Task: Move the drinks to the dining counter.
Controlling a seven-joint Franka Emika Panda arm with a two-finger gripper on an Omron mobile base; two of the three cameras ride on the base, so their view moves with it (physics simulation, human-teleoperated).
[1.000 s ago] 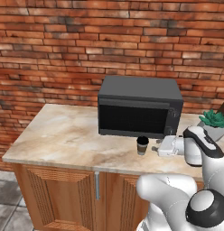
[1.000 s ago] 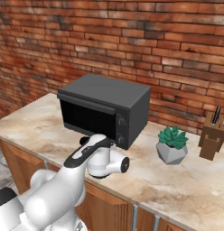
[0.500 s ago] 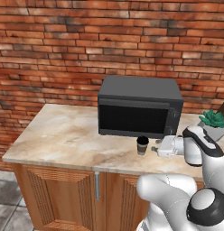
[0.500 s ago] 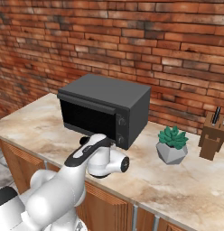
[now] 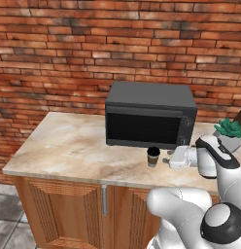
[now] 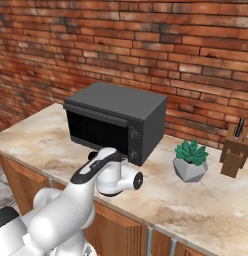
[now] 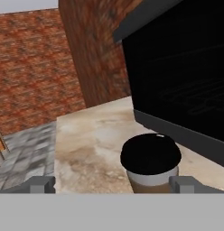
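Observation:
One of the drinks, a short dark coffee cup [image 5: 153, 156] with a black lid and tan sleeve, stands on the marble counter [image 5: 74, 146] just in front of the microwave. My gripper [image 5: 166, 159] lies level at the cup's right, open and pointing at it. In the hand view the coffee cup [image 7: 151, 162] stands close ahead between the spread fingertips [image 7: 41, 184], nearer the right one, and nothing is gripped. The dining counter is out of view.
A black microwave [image 5: 149, 116] [image 6: 116, 117] sits against the brick wall right behind the cup. A potted succulent [image 6: 191, 160] and a wooden knife block [image 6: 235, 152] stand to the right. Bare marble stretches to the left of the cup.

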